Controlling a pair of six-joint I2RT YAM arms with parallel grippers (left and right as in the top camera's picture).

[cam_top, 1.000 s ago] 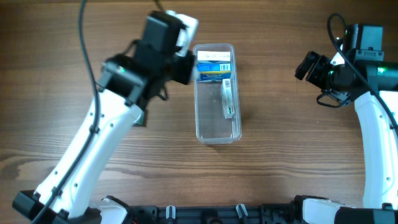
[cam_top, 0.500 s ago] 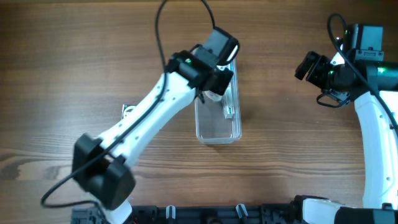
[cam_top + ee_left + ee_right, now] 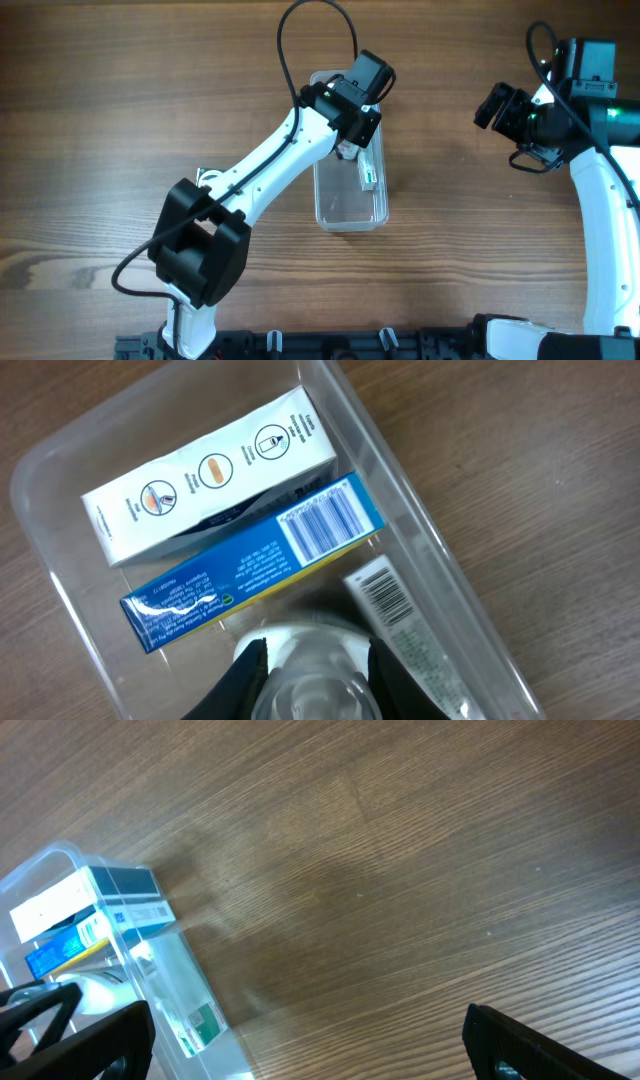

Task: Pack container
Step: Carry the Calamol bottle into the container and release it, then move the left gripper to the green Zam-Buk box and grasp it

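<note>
In the container (image 3: 350, 210) at the desk's middle, the left gripper (image 3: 315, 680) clamps the clear cap of a white bottle (image 3: 310, 650) that may jam against the blue box (image 3: 250, 575) if released crooked; the right gripper (image 3: 308, 1035) gapes empty by the right edge.

Before me, the brown wood-grain tabletop (image 3: 90, 110) carries a long clear plastic rectangular tub (image 3: 350, 216) at its middle. Well left lies a small pale item (image 3: 202, 177) I can't identify.

Overhead, the left arm (image 3: 285, 150) hides the container's (image 3: 350, 205) 12 o'clock end, and the left wrist view's 6 o'clock edge cuts off a clear rounded item (image 3: 310, 678).
</note>
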